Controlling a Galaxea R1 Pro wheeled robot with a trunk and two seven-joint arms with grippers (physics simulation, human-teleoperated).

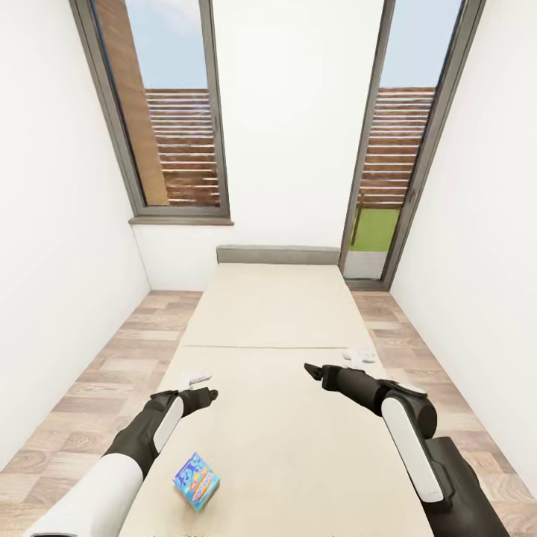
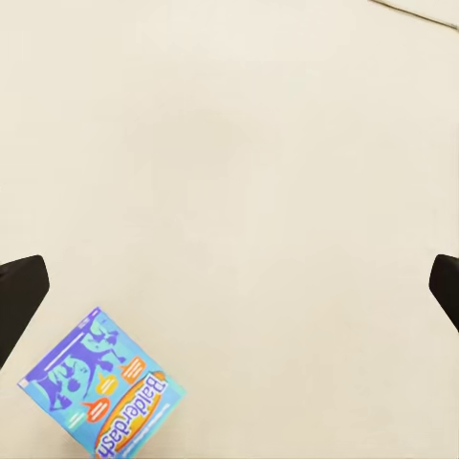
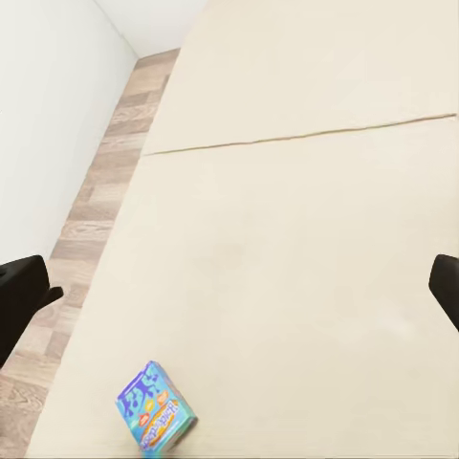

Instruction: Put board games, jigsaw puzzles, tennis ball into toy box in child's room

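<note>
I am standing at the foot of the bed (image 1: 276, 313), looking along its beige mattress toward the grey headboard (image 1: 277, 254) and the two tall windows (image 1: 168, 112), with both arms reaching out over the cover. One board game is showing: a small blue box (image 1: 197, 482) marked "Balderdash", lying on the near end of the mattress, toward my left side and skewed a little to the bed's edges. My left gripper (image 1: 203, 394) is hanging above the cover just beyond that box, released and empty; in the left wrist view its dark fingertips (image 2: 21, 292) are standing wide apart with the blue box (image 2: 100, 390) lying near one of them, not between them. My right gripper (image 1: 315, 371) is hovering over the middle of the mattress, likewise spread and holding nothing, and its wrist camera is catching the blue box (image 3: 155, 406) well short of its reach. I am judging the step in hand to be picking up this game with the left arm, so I am planning to draw the wrist back until the box sits centred between the fingers, turn the gripper so the jaws square up with the box's narrower sides, and come down gently, since the soft cover may let a flat box slide or tip when nudged. Counting what I can see: one board game, two open grippers, two windows, one bed.
</note>
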